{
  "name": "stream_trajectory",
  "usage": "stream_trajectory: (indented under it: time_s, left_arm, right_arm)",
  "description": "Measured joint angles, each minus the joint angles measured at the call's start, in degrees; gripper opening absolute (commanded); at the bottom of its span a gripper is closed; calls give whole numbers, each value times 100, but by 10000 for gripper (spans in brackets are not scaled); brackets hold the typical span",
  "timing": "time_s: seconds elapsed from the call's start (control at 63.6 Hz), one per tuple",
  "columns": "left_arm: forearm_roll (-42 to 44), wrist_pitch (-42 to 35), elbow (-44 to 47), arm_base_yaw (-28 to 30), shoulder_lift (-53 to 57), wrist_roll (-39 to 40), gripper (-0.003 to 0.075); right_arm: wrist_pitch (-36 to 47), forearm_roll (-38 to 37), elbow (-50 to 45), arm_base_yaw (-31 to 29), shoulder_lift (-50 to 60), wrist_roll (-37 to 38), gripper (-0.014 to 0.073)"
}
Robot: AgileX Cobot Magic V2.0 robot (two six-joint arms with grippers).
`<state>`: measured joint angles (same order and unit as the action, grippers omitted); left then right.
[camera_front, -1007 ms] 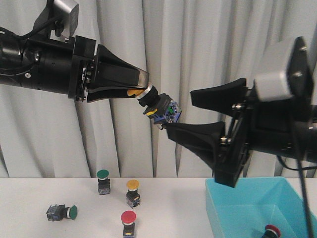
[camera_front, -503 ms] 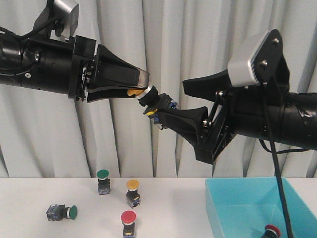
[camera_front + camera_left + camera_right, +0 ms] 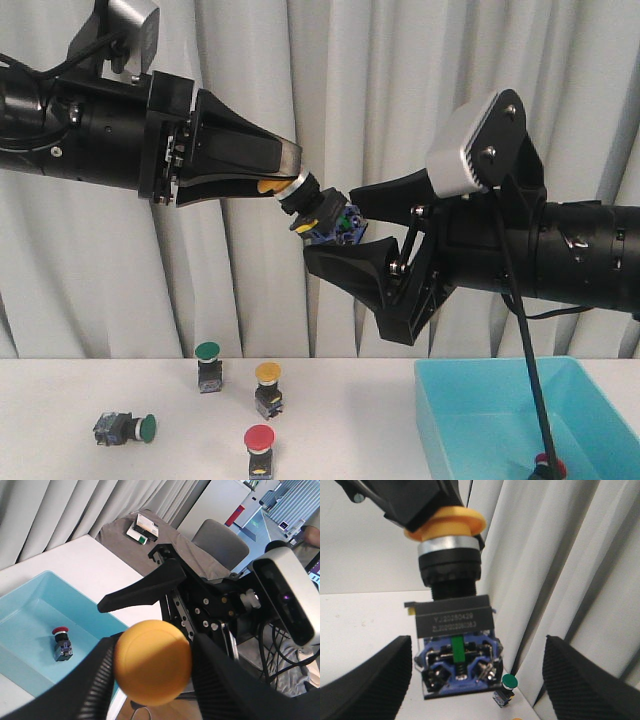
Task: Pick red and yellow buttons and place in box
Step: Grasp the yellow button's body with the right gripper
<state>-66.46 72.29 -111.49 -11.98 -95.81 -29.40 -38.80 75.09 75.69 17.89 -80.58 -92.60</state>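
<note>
High above the table my left gripper [image 3: 291, 172] is shut on the cap of a yellow button [image 3: 322, 212]. That cap [image 3: 152, 667] fills the gap between the ribbed pads in the left wrist view. My right gripper [image 3: 330, 226] is open, one finger above and one below the button's black and blue body [image 3: 454, 645], not touching it. On the table stand another yellow button [image 3: 268, 387] and a red button [image 3: 259, 449]. The turquoise box [image 3: 470, 420] sits at the right with a red button [image 3: 546, 466] in it, also seen as the red button [image 3: 61, 643] from the left wrist.
Two green-capped switches are on the table, one upright [image 3: 208, 365] and one on its side [image 3: 126, 428]. A white curtain hangs behind the table. A grey chair [image 3: 220, 542] and a cloth-covered surface lie beyond the table's edge.
My right gripper has swung left toward the held yellow button, so its open fingers now flank the button's body. The left arm has stayed still.
</note>
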Motion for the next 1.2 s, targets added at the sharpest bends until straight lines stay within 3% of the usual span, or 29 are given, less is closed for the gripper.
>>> stream_trajectory:
  time_s: [0.236,0.645,0.834,0.975,1.196]
  left_arm:
    - [0,0,0,0,0,0,41]
    - [0,0,0,0,0,0,41]
    - [0,7,0,0,0,0,50]
    - [90,20,0,0,0,0,125]
    - [119,33,0,-7,5,0,398]
  right_arm:
    - [-96,0,13,0,0,0,477]
    - [-385,-118,19,0,0,-16,152]
    - [-397,-130,19,0,0,-18,106]
    - [-397,-162,19,0,0,-18,109]
    - [-402,-187,19,0,0,-18,111]
